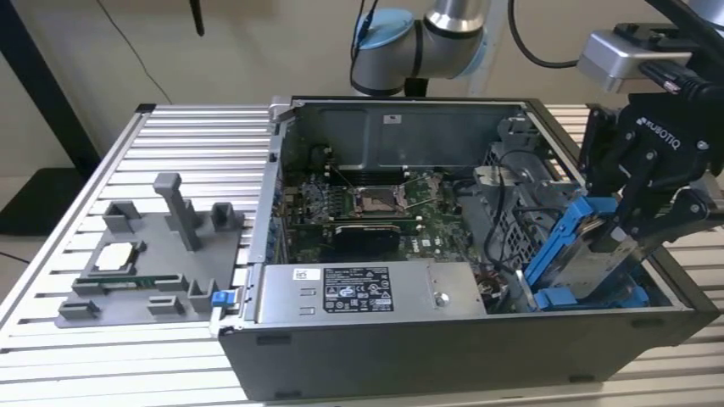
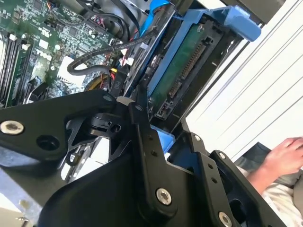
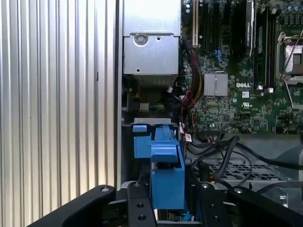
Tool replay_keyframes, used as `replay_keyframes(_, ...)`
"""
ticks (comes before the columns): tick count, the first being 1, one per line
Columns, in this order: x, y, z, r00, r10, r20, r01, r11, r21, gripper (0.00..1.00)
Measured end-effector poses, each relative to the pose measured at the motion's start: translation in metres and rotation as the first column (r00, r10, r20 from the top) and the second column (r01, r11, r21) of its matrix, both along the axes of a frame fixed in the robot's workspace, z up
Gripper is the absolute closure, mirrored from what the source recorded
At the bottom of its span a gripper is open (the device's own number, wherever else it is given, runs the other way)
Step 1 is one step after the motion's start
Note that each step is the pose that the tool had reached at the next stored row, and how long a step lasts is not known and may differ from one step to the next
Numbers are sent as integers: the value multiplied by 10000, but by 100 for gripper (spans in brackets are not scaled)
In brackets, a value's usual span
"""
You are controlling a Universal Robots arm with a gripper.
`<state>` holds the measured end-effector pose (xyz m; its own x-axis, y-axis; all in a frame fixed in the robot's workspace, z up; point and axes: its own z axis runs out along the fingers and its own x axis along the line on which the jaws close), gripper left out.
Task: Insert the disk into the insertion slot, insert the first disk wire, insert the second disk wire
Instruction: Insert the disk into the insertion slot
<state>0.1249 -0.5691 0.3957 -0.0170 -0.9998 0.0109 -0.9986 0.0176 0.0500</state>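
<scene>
The disk [image 1: 591,264], silver-grey in a bright blue carrier [image 1: 569,227], stands tilted on edge at the case's corner on the exterior view's right. My gripper [image 1: 633,231] is open at its upper edge. Its lower end sits among blue parts of the insertion slot [image 1: 515,233], a grey perforated bay. In the first wrist view the blue carrier [image 3: 166,177] is between my black fingers [image 3: 136,205], beside the perforated metal [image 3: 239,171]. The second wrist view shows the disk's green underside [image 2: 185,64] and connector. Black cables [image 3: 222,146] lie beside the bay.
The open computer case [image 1: 453,348] rests on a slatted aluminium table [image 1: 192,153]. Inside are the motherboard [image 1: 362,203] and a grey labelled power-supply box [image 1: 362,290]. A grey fixture [image 1: 147,254] holds parts at the exterior view's left. A person's hand [image 2: 284,156] rests off the table.
</scene>
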Motion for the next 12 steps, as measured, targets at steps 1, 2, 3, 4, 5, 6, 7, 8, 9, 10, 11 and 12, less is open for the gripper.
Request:
replay_keyframes(1,0,0,-2,10000,0,1,0,10000,-1,0)
replay_keyframes(2,0,0,-9,10000,0,1,0,10000,1,0)
replay_keyframes(3,0,0,-24,10000,0,4,0,10000,10,0)
replay_keyframes(4,0,0,-39,10000,0,6,0,10000,15,0)
replay_keyframes(5,0,0,-53,10000,0,10,0,10000,17,0)
replay_keyframes(6,0,0,-66,10000,0,13,0,10000,24,0)
replay_keyframes(7,0,0,-73,10000,0,15,0,10000,25,0)
replay_keyframes(8,0,0,-74,10000,0,16,0,10000,24,100)
replay_keyframes(9,0,1,-74,10000,0,16,0,10000,26,100)
replay_keyframes(10,0,0,-73,10000,0,16,0,10000,29,100)
replay_keyframes(11,0,0,-64,10000,-1,16,1,10000,32,100)
replay_keyframes(12,0,0,-50,10000,-1,16,1,10000,30,100)
